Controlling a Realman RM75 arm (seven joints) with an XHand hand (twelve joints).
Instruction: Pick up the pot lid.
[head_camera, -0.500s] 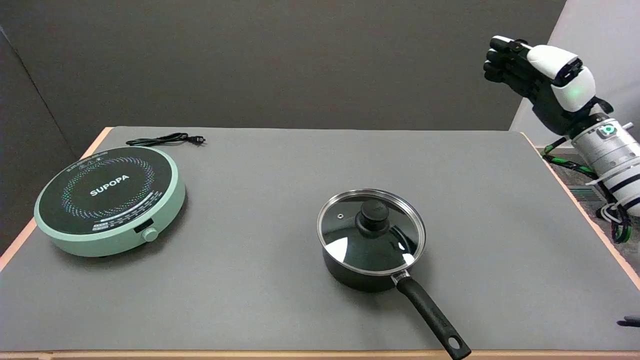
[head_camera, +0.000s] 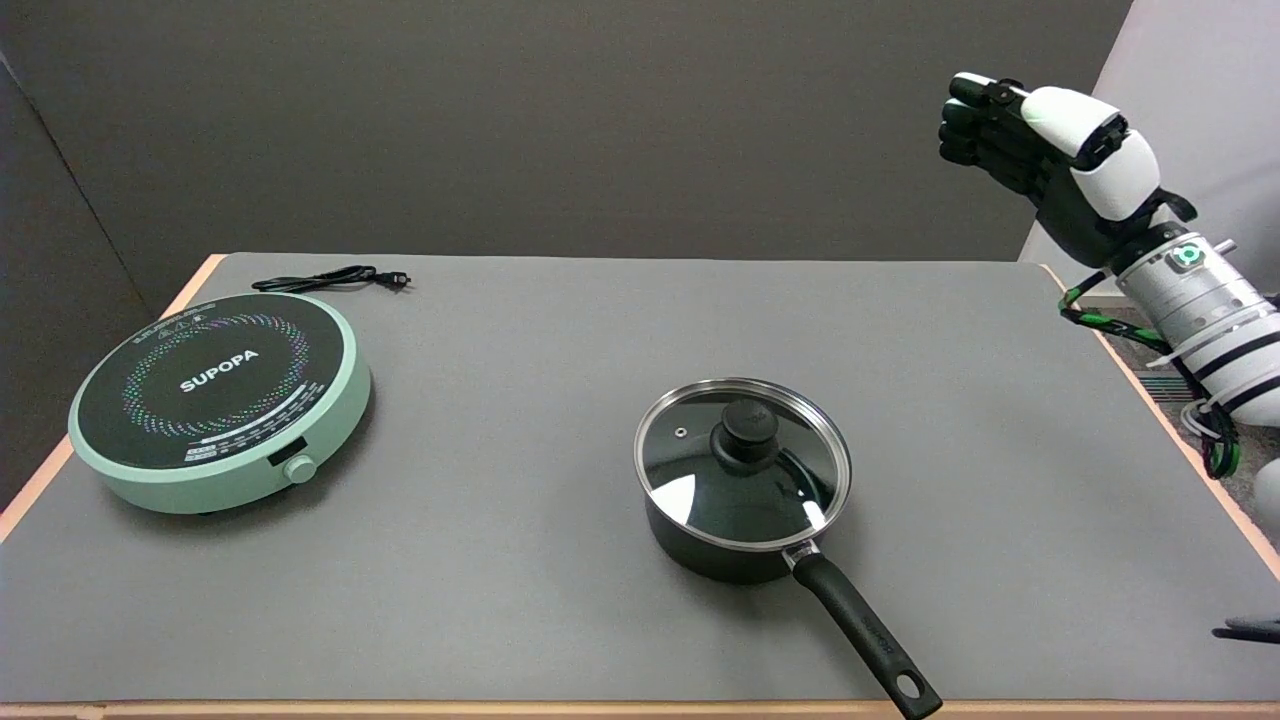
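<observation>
Head view, one moment, items listed outward from the working hand. Right hand (head_camera: 1050, 160): raised in the air at the upper right, beyond the table's far right corner; fingers are mostly open, nothing is held between them; a white shell is seen on its back. Right arm (head_camera: 1210, 330): white and silver, angled down toward the lower right edge, with green-and-black cable looped beside it. Pot lid (head_camera: 742, 462): glass with a metal rim and a black knob at its centre, seated flat on the pot, well apart from the hand, below it and to its left in the picture; no contact is made. Pot (head_camera: 700, 545): black, placed right of the table's middle, its long black handle pointed toward the near edge. Table (head_camera: 520, 330): grey surface with a pale wooden border. Induction cooker (head_camera: 220, 400): round, mint green with a black top, at the left side. Power cord (head_camera: 330, 280): black, laid behind the cooker.
</observation>
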